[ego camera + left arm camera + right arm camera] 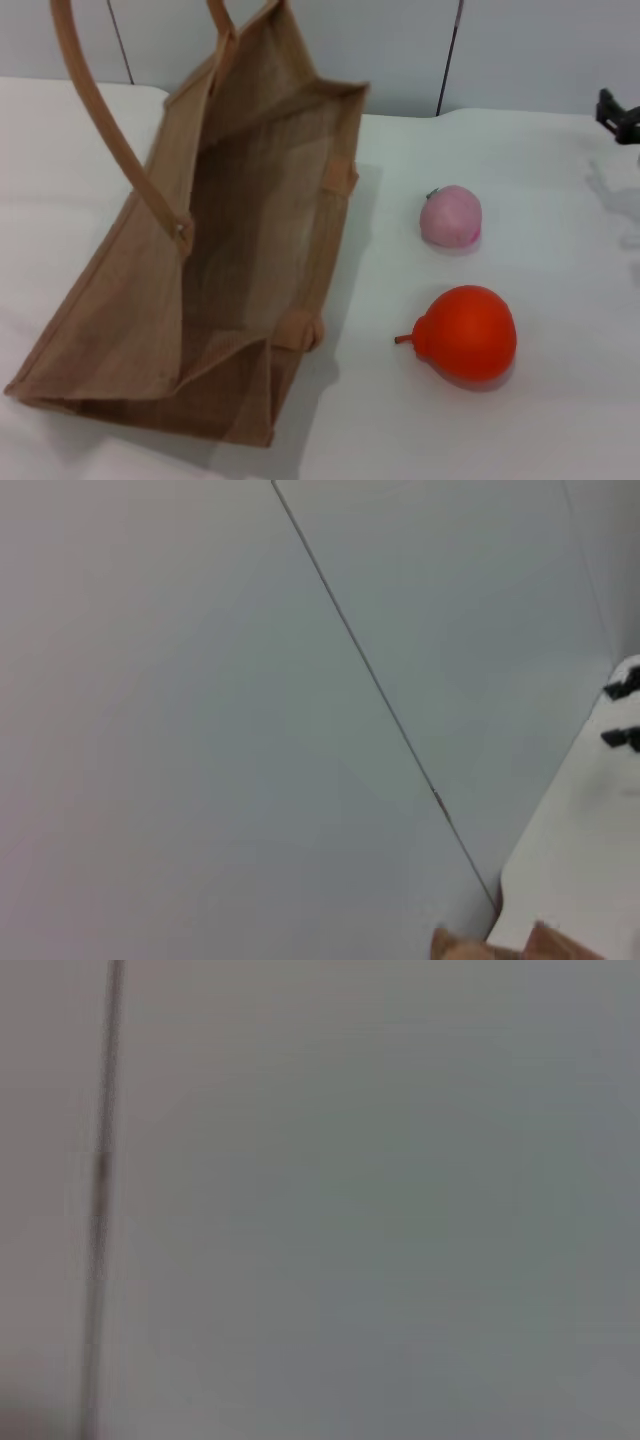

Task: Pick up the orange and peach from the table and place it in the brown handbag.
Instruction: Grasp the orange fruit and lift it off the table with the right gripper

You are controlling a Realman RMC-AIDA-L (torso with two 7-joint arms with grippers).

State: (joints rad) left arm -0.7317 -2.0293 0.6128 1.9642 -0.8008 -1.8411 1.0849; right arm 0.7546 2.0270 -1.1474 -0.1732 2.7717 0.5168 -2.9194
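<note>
Head view puts the orange (468,333) and the peach (451,215) on the table (560,260), right of the brown handbag (200,260), orange nearer. Only the right gripper (618,115) shows, far right, nothing held, finger spread unclear; both fruits lie left and nearer, so that arm seems closest

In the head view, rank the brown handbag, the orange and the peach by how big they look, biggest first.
1. The brown handbag, by far the largest.
2. The orange.
3. The peach, smallest, though it sits farther from the camera than the orange, which may exaggerate the gap.
</note>
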